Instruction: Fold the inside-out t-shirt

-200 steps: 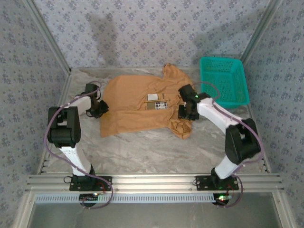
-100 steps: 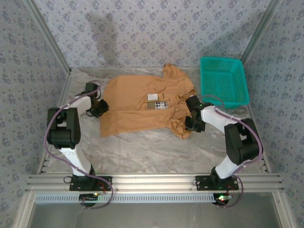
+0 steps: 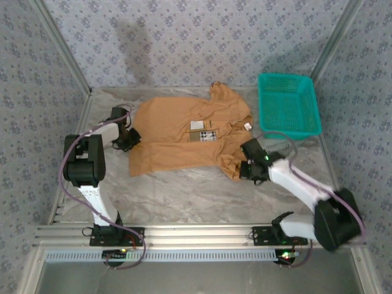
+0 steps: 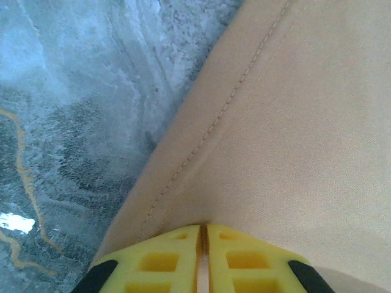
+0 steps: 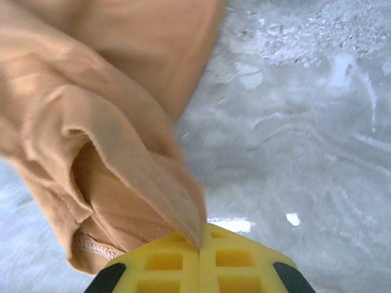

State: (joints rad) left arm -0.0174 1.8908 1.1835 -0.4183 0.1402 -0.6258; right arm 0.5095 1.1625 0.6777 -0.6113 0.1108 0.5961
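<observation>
From the top external view, the inside-out t-shirt [image 3: 184,138] lies spread over the far half of the table [image 3: 184,190], its collar end toward the right and its right side just short of the teal mesh basket [image 3: 288,77] in the far right corner. The left gripper [image 3: 130,138] sits at the shirt's left border, near the table's left edge. The right gripper [image 3: 244,169] is at the bunched cloth on the shirt's near right corner. A small white label [image 3: 247,127] shows beside the right arm. We judge that if the two arms pull unevenly, the wrinkled right side will drag and the fold will come out skewed. A wide swing to the right could also brush the basket.

In the left wrist view, the left gripper [image 4: 203,235] is clenched, its yellow fingers nearly together on the inside-out t-shirt [image 4: 293,122] just inside the stitched hem. The table [image 4: 73,91] is bare beside it. The bite looks shallow. A quick lift could let the hem slide out, or catch one layer alone.

In the right wrist view, the right gripper [image 5: 200,244] is clenched on the thin tip of a fold of the inside-out t-shirt [image 5: 110,159], with loose rolled cloth hanging to its left over the table [image 5: 305,122]. We think this is the weaker hold. So little cloth sits between the jaws that tension may pull it free. The bunched layers may also carry over as a lump rather than a flat panel.
</observation>
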